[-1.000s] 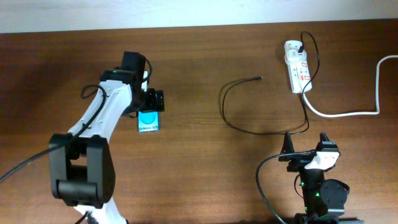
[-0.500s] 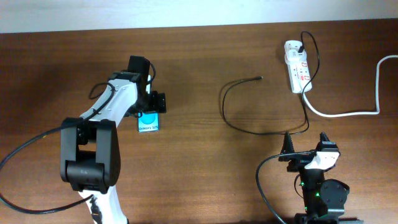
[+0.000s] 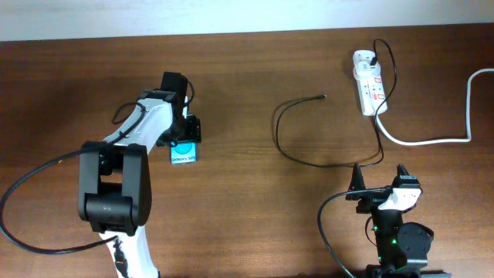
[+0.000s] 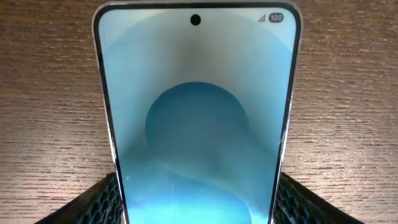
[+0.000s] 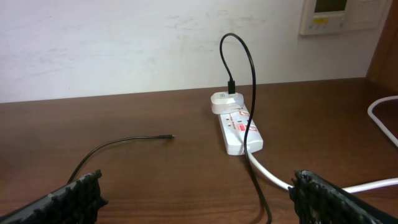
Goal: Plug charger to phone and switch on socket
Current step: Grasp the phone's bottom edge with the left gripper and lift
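Phone (image 3: 184,151) first: it lies flat, screen up, on the dark wooden counter (image 3: 231,224), on the left side. From overhead it is a small bright cyan rectangle with a white strip across its near end reading "Galaxy S25". Up close in the left wrist view, the screen (image 4: 196,124) shows pale blue rings around a deeper blue disc, a black camera dot at top centre and a small "100" badge in the upper corner, all inside a thin silvery frame.

The left gripper (image 3: 185,133) is down over the phone's far end. Its ribbed black fingers (image 4: 93,202) sit one on each long edge, and the pads look closed against the sides, so it is gripping the phone.

The charger (image 3: 276,127), a thin black cable, runs from a white adapter (image 5: 225,101) at the far end of the socket (image 3: 369,83). It arcs up, trails past the strip toward the near edge, then sweeps left in a wide loop. Its small plug tip (image 3: 322,96) rests bare on the wood, well apart from the phone.

The socket is a white strip with small red marks along its face, at the far right. Its thick white cord (image 3: 432,141) curves off to the right edge.

The right gripper (image 3: 382,189) is near the front edge, its fingers (image 5: 74,193) spread wide and holding nothing.
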